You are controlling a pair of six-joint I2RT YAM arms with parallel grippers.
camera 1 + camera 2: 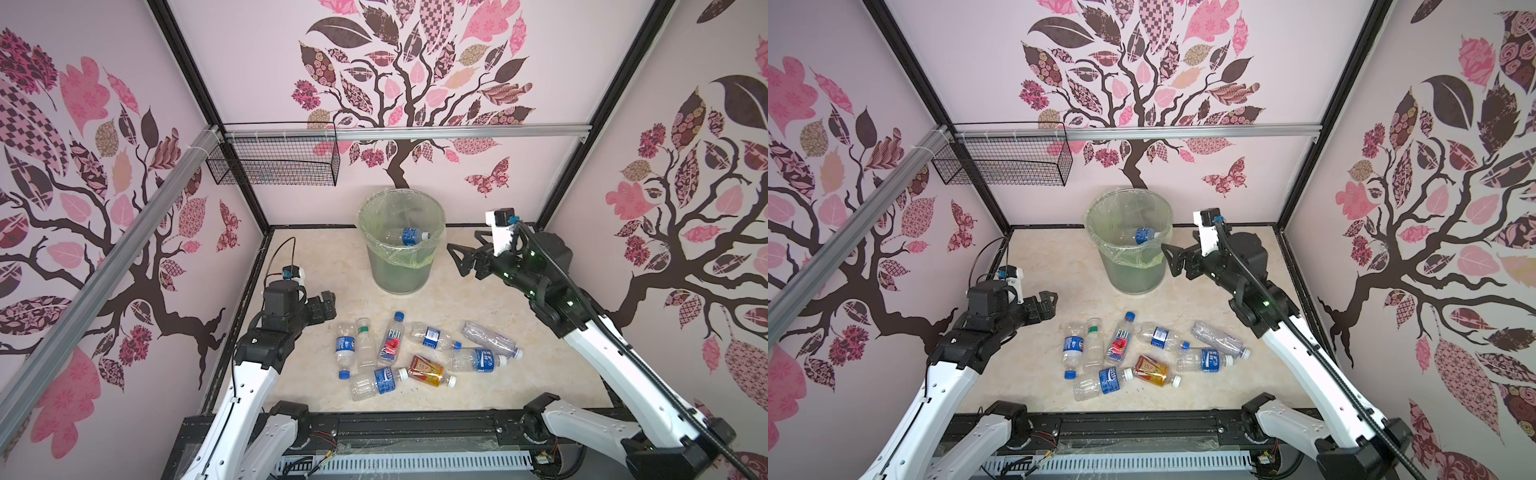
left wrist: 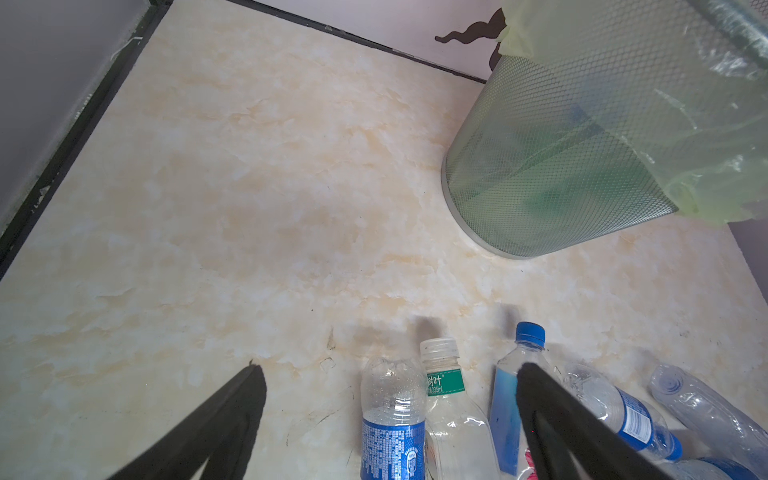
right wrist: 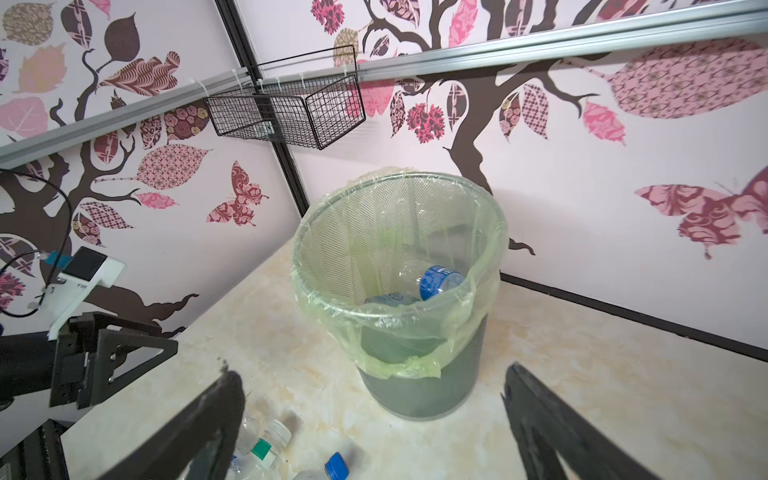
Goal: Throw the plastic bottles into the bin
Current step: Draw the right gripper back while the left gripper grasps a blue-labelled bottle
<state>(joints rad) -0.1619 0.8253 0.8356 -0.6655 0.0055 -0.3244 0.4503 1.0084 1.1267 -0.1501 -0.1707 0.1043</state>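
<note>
The bin (image 1: 401, 266) stands at the back of the table, its greenish liner folded over the rim. One clear bottle with a blue label (image 1: 409, 236) (image 3: 440, 282) lies inside it, near the rim. Several plastic bottles (image 1: 415, 357) lie flat in a cluster at the front middle, among them an amber one with a red label (image 1: 428, 370). My right gripper (image 1: 465, 249) (image 3: 374, 374) hangs open and empty just right of the bin's rim. My left gripper (image 1: 322, 309) (image 2: 390, 370) is open and empty, left of the cluster, above a blue-labelled bottle (image 2: 392, 419).
A black wire basket (image 1: 274, 160) hangs on the aluminium rail at the back left. Patterned walls close in the table (image 1: 540, 374) on three sides. A black frame bar runs along the front edge.
</note>
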